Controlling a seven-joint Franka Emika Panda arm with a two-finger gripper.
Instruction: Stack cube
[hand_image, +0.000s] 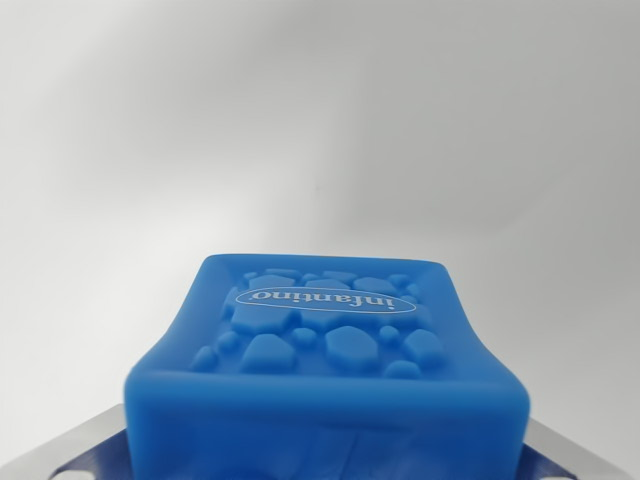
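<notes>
A soft blue cube (325, 350) fills the lower half of the wrist view, very close to the camera. Its upper face has raised pebble shapes and a white oval "infantino" logo, seen upside down. Its side walls bow inward. My gripper (322, 462) is shut on the cube, with its metal fingers (70, 452) showing at the bottom left and bottom right corners, pressed against the cube's sides. The cube's underside and whatever lies below it are hidden. No other cube is in view.
Behind the cube there is only a plain, blurred white-grey surface (320, 120) with soft shadows.
</notes>
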